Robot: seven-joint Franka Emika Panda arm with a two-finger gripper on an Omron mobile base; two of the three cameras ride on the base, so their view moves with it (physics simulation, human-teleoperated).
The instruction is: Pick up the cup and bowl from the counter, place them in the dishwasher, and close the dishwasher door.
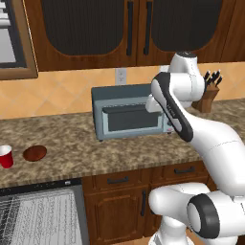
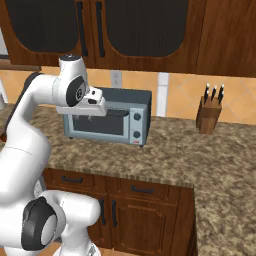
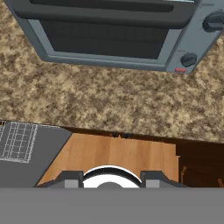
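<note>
**Cup and bowl wait on the counter, arm up by the toaster oven**

In the left base view, the small red tapered cup (image 1: 5, 156) stands at 8 o'clock on the brown speckled counter (image 1: 143, 153), the shallow reddish-brown bowl (image 1: 35, 153) just beside it toward 3 o'clock. Below them the grey dishwasher (image 1: 43, 213) shows its white wire rack (image 1: 33, 217). The two-finger gripper (image 3: 111, 178) hangs empty before the grey-blue toaster oven (image 1: 129, 112), jaws partly apart. A wooden knife block (image 2: 209, 114) sits at 2 o'clock.

Dishwasher (image 1: 40, 215) cut off, bottom-left edge.
</note>
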